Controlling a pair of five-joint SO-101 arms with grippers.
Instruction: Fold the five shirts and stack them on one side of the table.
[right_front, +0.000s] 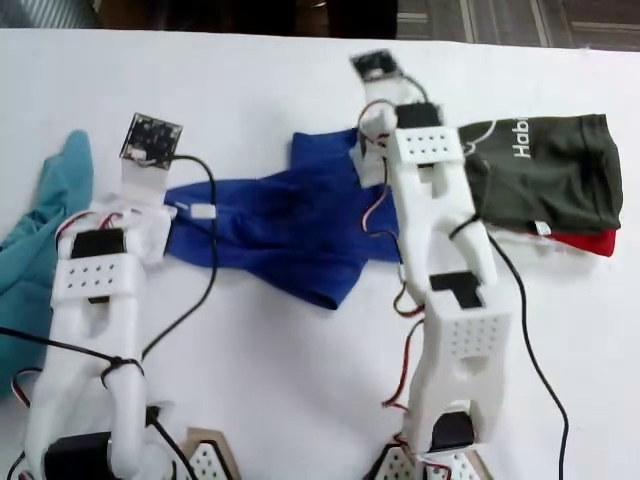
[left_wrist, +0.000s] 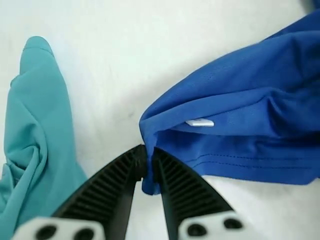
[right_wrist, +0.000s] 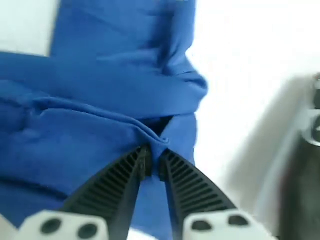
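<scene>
Status: blue shirt (right_front: 290, 225) pinched at both ends

The blue shirt is laid crumpled across the middle of the tabletop (right_front: 300, 390), stretched between the 2 arms. The end nearest the teal shirt (right_front: 45, 235) is held by the left jaws. In the left wrist view the tips are seen pressed together on a hem corner of the blue shirt (left_wrist: 240, 125), w/ fabric caught between them. A white tag (left_wrist: 200, 122) is seen on a fold just beside that corner.

The opposite end is held by the right jaws. In the right wrist view they are closed on a ridge of bunched blue shirt (right_wrist: 100, 115) cloth.

The left arm (right_front: 95, 290) is positioned between the teal shirt and the blue shirt. The right arm (right_front: 450, 250) is positioned between the blue shirt and the folded stack.

The teal shirt (left_wrist: 35, 125) is left unfolded and rumpled at the tabletop edge on the left arm's side, apart from the blue one.

The dark green shirt (right_front: 545, 170) is folded and stacked on a red shirt (right_front: 585, 242) on the right arm's side. Only a strip of the red is seen under it.
</scene>
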